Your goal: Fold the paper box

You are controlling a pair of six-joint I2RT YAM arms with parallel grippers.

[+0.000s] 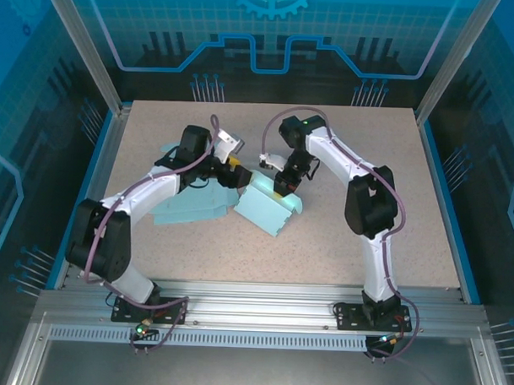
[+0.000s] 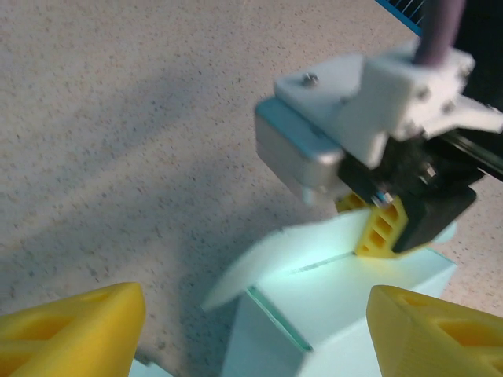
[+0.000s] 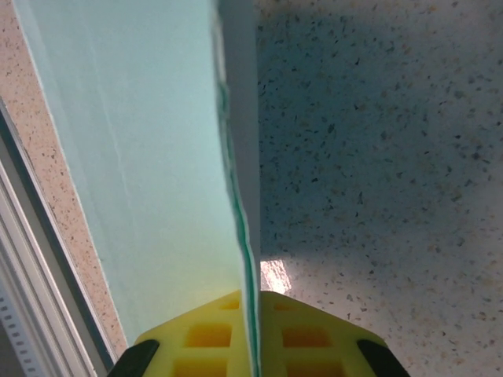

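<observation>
Paper box (image 1: 269, 208) sat near the middle of the worktop (image 1: 368, 163), where I had my right gripper (image 3: 250, 334) pinched tight on one thin flap (image 3: 157, 157) to hold it steady, while my left gripper (image 1: 239, 177) hung wide open beside it, ready to fold.

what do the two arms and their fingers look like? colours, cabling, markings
The left arm and right arm match: white link shells, black joints. A purple-grey cable runs along each. Their fingers are yellow wedges with rectangular cut-out pockets. A green light shows on the right arm; no lettering legible.
</observation>
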